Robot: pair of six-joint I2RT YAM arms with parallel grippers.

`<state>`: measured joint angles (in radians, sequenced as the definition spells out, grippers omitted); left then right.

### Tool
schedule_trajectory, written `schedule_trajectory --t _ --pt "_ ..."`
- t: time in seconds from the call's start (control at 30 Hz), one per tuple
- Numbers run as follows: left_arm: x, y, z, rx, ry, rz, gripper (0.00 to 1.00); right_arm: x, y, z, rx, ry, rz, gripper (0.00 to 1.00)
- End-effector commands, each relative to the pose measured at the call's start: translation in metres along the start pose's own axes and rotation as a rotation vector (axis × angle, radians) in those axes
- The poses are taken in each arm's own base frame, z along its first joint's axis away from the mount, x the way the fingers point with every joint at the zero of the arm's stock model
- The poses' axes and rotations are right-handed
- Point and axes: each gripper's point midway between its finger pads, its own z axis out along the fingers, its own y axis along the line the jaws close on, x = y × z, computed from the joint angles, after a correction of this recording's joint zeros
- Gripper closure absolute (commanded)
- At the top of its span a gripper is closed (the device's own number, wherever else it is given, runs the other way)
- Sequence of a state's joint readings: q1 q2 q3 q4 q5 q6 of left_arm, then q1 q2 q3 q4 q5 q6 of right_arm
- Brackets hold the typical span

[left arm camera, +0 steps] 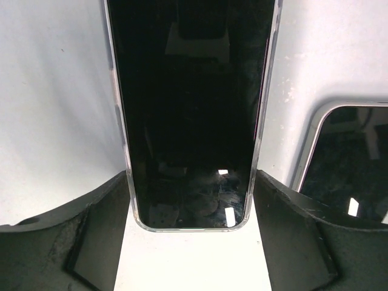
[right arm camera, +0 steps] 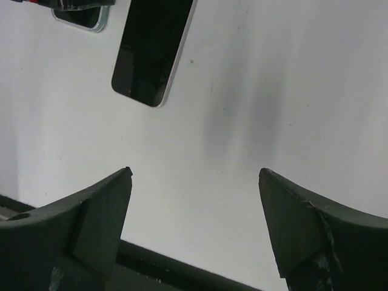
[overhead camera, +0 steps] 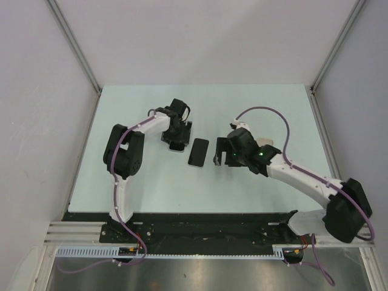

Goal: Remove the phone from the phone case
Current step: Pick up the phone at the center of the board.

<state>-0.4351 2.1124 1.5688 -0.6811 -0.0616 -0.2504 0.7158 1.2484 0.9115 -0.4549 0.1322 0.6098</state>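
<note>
The pale counter (overhead camera: 151, 188) is lying flat between white walls (overhead camera: 36, 91). A black rail (overhead camera: 200, 225) is running along its near edge.

Phone (left arm camera: 191, 109) flanked by gripper (left arm camera: 191, 176), dark slab (left arm camera: 348, 163) beside

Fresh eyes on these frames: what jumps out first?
Two dark glossy slabs lie side by side, apart, on the table: the left slab sits between the left gripper's jaws, the middle slab lies free. I can't tell whether the jaws pinch it, or which slab is phone and which case. The right gripper hangs open, nothing between its fingers.
</note>
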Motion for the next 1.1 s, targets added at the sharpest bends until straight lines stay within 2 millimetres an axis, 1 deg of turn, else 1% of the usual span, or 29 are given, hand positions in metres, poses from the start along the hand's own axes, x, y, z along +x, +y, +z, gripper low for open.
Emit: schedule_trajectory --t 0.0,0.03,0.07,0.1,0.13,0.17,0.2,0.23,0.27,0.3,0.33,0.37,0.4,0.43,0.47,0.5,0.53,0.57,0.6,0.67,0.73,0.77,0.83,0.87,0.93,0.97,1.0,1.07 --pt "0.023 -0.027 0.004 0.210 0.060 -0.062 0.31 -0.008 0.013 0.028 0.062 -0.006 -0.025 0.11" --pt "0.019 -0.028 0.003 0.219 0.036 -0.073 0.33 -0.011 0.024 0.033 0.029 -0.011 -0.028 0.12" --pt "0.017 -0.024 0.001 0.216 0.030 -0.092 0.38 -0.008 0.030 0.038 0.018 0.006 -0.039 0.12" --pt "0.017 -0.020 -0.002 0.205 0.022 -0.097 0.39 0.001 0.030 0.051 0.029 0.048 -0.064 0.13" --pt "0.016 -0.014 -0.004 0.187 0.017 -0.112 0.41 -0.006 0.040 0.052 0.019 0.043 -0.071 0.13" --pt "0.014 -0.004 -0.006 0.178 0.013 -0.164 0.44 -0.002 0.045 0.058 0.019 0.058 -0.088 0.13" --pt "0.017 0.001 -0.012 0.185 0.012 -0.204 0.45 0.003 0.045 0.068 0.035 0.078 -0.100 0.13" --pt "0.015 -0.002 -0.016 0.241 -0.003 -0.242 0.49 -0.002 0.052 0.072 0.032 0.072 -0.102 0.13" --pt "0.015 0.006 -0.018 0.255 -0.011 -0.314 0.50 -0.004 0.055 0.077 0.033 0.073 -0.107 0.13" --pt "0.028 0.011 -0.015 0.248 -0.004 -0.341 0.51 -0.004 0.057 0.082 0.038 0.079 -0.110 0.13" --pt "0.027 0.015 -0.022 0.228 -0.033 -0.352 0.53 0.004 0.053 0.097 0.061 0.109 -0.120 0.13" --pt "0.038 0.018 -0.022 0.212 -0.022 -0.366 0.53 -0.007 0.064 0.101 0.050 0.097 -0.120 0.13" --pt "0.042 0.021 -0.023 0.195 -0.026 -0.378 0.53 -0.005 0.063 0.108 0.075 0.108 -0.133 0.13" --pt "0.040 0.023 -0.031 0.190 -0.053 -0.386 0.53 0.006 0.055 0.120 0.127 0.154 -0.145 0.13" --pt "0.042 0.025 -0.033 0.181 -0.059 -0.406 0.53 -0.004 0.064 0.125 0.134 0.138 -0.140 0.13" --pt "0.049 0.026 -0.033 0.179 -0.059 -0.416 0.53 -0.007 0.063 0.129 0.168 0.129 -0.135 0.13" --pt "0.048 0.026 -0.041 0.184 -0.081 -0.420 0.53 0.005 0.054 0.139 0.221 0.174 -0.136 0.13" --pt "0.051 0.031 -0.042 0.157 -0.087 -0.430 0.53 -0.006 0.062 0.141 0.226 0.152 -0.130 0.13" --pt "0.052 0.033 -0.045 0.145 -0.094 -0.428 0.53 -0.002 0.060 0.142 0.251 0.167 -0.140 0.12" --pt "0.047 0.044 -0.055 0.096 -0.133 -0.415 0.53 0.001 0.056 0.153 0.284 0.174 -0.141 0.12" --pt "0.042 0.054 -0.063 0.062 -0.162 -0.411 0.53 -0.004 0.061 0.157 0.284 0.169 -0.145 0.12" --pt "0.037 0.055 -0.071 0.067 -0.186 -0.409 0.53 0.000 0.056 0.164 0.303 0.181 -0.156 0.12" --pt "0.033 0.059 -0.077 0.065 -0.201 -0.409 0.53 -0.001 0.056 0.165 0.320 0.189 -0.164 0.11" --pt "0.029 0.058 -0.081 0.070 -0.211 -0.404 0.53 0.004 0.051 0.170 0.342 0.203 -0.171 0.11" --pt "0.028 0.058 -0.083 0.070 -0.214 -0.395 0.53 0.010 0.048 0.174 0.347 0.221 -0.171 0.11" --pt "0.026 0.058 -0.084 0.068 -0.217 -0.386 0.53 0.016 0.051 0.175 0.320 0.247 -0.167 0.10" --pt "0.026 0.059 -0.083 0.066 -0.214 -0.379 0.52 0.023 0.051 0.180 0.311 0.267 -0.171 0.10" --pt "0.023 0.059 -0.084 0.067 -0.217 -0.371 0.52 0.031 0.053 0.183 0.287 0.299 -0.168 0.10"
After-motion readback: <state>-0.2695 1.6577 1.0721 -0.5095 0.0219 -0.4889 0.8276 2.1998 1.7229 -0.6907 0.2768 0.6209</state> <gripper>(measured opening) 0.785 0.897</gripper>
